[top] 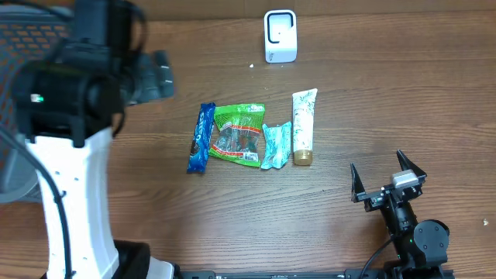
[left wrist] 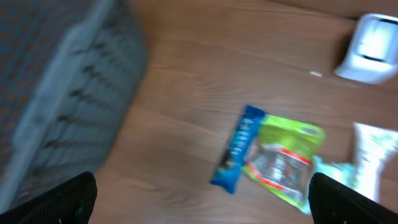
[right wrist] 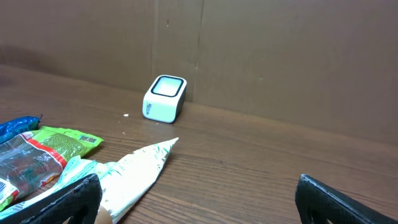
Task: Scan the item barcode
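The left arm [top: 66, 178] is held high above the left side of the table [top: 387, 93], close to the overhead camera, and its wrist is turned down toward the wood. The left fingers [left wrist: 62, 199] are spread fully apart and nothing is held between them. A grey mesh basket [left wrist: 62, 112] is seen at their left side.

The right arm [top: 418, 236] is kept low at the near right corner of the table. The right fingers [top: 356, 184] are also opened wide and are empty; they are pointed toward the far edge.

Four items are laid in a row at the middle of the table: a blue snack bar [top: 201, 138], a green packet [top: 239, 134], a teal packet [top: 275, 145] and a white tube [top: 303, 126]. Each is touching or just beside the next one. The row is well below the left fingers, and ahead and to the left of the right fingers, apart from both. The white scanner [top: 280, 36] stands near the far edge, beyond the row.
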`<control>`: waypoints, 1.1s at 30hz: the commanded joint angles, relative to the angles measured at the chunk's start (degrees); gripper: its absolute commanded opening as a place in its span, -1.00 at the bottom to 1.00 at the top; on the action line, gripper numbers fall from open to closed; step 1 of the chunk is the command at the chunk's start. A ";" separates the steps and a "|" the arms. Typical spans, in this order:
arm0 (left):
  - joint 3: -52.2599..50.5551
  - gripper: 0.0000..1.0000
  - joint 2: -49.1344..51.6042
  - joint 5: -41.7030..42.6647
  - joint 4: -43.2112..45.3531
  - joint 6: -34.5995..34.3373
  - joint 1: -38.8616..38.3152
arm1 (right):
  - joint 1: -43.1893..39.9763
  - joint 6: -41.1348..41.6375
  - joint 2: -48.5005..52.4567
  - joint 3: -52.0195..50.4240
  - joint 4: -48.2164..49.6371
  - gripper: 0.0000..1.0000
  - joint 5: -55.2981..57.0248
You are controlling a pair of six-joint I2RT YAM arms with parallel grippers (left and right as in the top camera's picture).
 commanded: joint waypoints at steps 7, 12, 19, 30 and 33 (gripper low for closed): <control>-5.53 1.00 1.97 12.39 4.59 22.49 20.83 | -0.33 0.02 -0.63 -0.61 0.31 1.00 0.09; -5.60 1.00 4.61 13.81 8.68 25.99 26.62 | -0.33 0.00 -0.63 -0.61 0.31 1.00 0.09; -5.60 0.64 9.62 22.62 12.94 35.10 29.53 | -0.33 0.00 -0.63 -0.61 0.31 1.00 0.09; -5.53 1.00 12.37 23.80 13.90 34.21 29.40 | -0.33 0.02 -0.63 -0.61 0.31 1.00 0.09; -5.49 0.99 11.74 24.04 14.43 34.23 29.40 | -0.33 0.02 -0.63 -0.61 0.31 1.00 0.09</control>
